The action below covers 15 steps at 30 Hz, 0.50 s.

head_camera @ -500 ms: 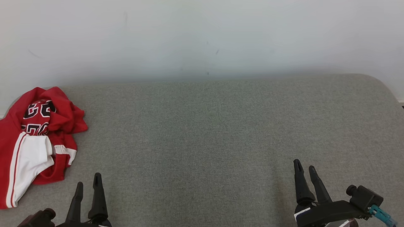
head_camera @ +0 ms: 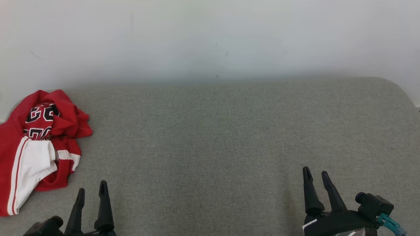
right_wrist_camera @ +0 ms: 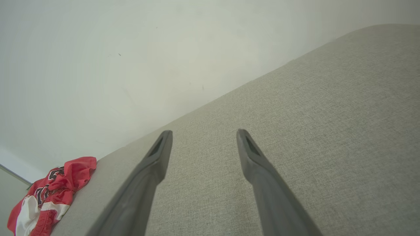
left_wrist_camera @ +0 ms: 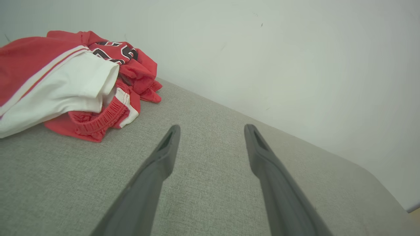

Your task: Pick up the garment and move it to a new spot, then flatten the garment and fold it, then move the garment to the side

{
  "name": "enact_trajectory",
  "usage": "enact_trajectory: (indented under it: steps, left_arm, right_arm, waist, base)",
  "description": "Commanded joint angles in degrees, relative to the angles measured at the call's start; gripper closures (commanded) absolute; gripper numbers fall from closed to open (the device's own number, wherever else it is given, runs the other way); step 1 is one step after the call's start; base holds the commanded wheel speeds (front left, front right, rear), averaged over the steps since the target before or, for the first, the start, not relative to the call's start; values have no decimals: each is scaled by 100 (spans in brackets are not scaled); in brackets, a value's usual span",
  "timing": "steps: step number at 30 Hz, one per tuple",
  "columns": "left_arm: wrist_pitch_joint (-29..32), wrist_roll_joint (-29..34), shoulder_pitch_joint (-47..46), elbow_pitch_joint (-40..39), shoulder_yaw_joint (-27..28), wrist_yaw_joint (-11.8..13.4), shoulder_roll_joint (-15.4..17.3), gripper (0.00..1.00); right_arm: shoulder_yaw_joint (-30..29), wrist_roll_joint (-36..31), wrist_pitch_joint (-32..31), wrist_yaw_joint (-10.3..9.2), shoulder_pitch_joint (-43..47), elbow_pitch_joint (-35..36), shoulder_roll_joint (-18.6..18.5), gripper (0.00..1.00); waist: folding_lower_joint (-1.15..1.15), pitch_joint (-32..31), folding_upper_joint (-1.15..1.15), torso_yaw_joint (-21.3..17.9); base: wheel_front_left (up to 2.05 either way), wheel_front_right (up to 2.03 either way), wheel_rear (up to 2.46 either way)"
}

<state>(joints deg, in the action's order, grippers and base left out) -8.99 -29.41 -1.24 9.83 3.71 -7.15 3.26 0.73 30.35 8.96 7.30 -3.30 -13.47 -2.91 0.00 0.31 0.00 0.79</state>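
- Head view: red-and-white garment point(head_camera: 39, 144) lies in a crumpled heap at the far-left corner of the grey cushion point(head_camera: 213, 137). Part of it runs past the cushion's left side, out of frame.
- Left gripper point(head_camera: 92, 186) hangs over the cushion's near-left edge, near the heap but not touching it. Its fingers are spread wide with nothing between them.
- Right gripper point(head_camera: 315, 170) hangs over the cushion's near-right edge, well apart from the garment. It is spread just as wide and is also empty.
- Both grippers point toward the cushion's far edge, where the wall point(head_camera: 210, 39) rises. This reads as a ready pose, and the wide jaws suit taking a thick bunch of cloth.
- Left wrist view: a gathered elastic hem point(left_wrist_camera: 98, 121) sits on the side of the heap nearest the cushion's middle. It looks like a fair place to pinch.
- Judgement: the pick-up has not begun. The left arm is the natural one to reach.
- The cushion's middle is the likely new spot, with room to spread and fold.
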Motion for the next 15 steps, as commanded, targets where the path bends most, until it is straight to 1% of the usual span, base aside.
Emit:
enact_trajectory:
  steps: [1, 15]
  left_arm:
    - [-47, 183, 6, -41, -4, -42, 39, 0]
    - [-235, 913, 63, -85, -40, -31, 37, 0]
  right_arm:
    - [22, -173, 49, 24, -64, 33, 4, 0]
    - [86, -915, 243, 26, -67, 1, 4, 0]
  waist:
    - [0, 0, 0, 0]
    - [0, 6, 0, 5]
  base:
    - [0, 0, 0]
    - [0, 0, 0]
